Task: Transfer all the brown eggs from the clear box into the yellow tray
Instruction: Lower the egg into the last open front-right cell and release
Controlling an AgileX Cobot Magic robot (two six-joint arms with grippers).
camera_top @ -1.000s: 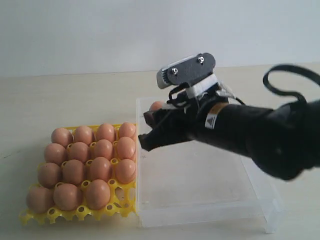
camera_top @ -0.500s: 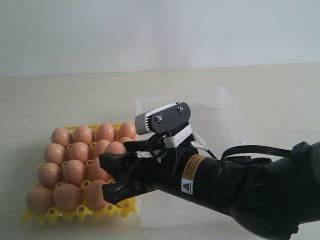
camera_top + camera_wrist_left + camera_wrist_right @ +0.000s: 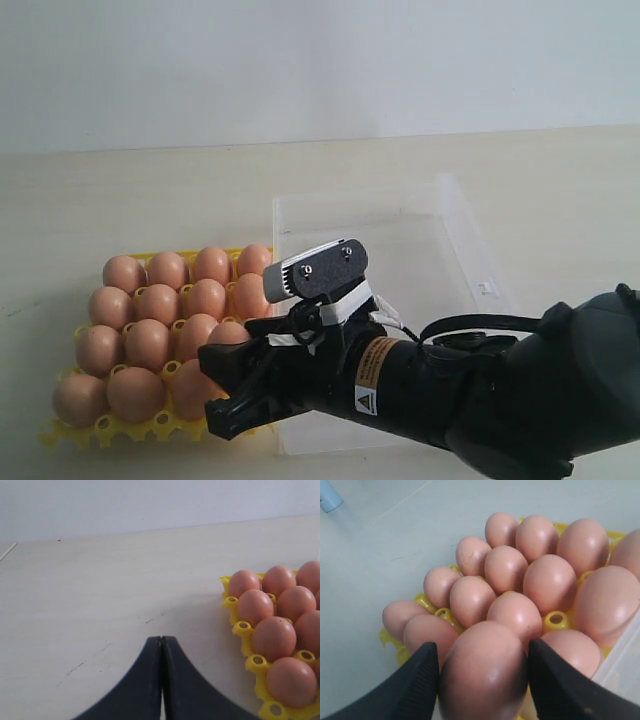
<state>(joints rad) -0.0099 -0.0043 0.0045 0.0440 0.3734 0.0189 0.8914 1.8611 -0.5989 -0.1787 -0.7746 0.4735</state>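
One brown egg (image 3: 485,680) clamped in the right gripper (image 3: 222,385), over the yellow tray (image 3: 100,431) crowded with other eggs (image 3: 150,342), beside the clear box (image 3: 462,232), left gripper (image 3: 161,645) fingers pressed together.

We see the yellow plastic egg tray (image 3: 100,431), holding oval brown eggs (image 3: 157,303), just left of the clear rectangular plastic box (image 3: 425,250) on the tabletop (image 3: 150,195).

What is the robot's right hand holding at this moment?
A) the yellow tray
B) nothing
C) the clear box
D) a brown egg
D: the right wrist view shows a brown egg clamped in the right hand, over the yellow tray.
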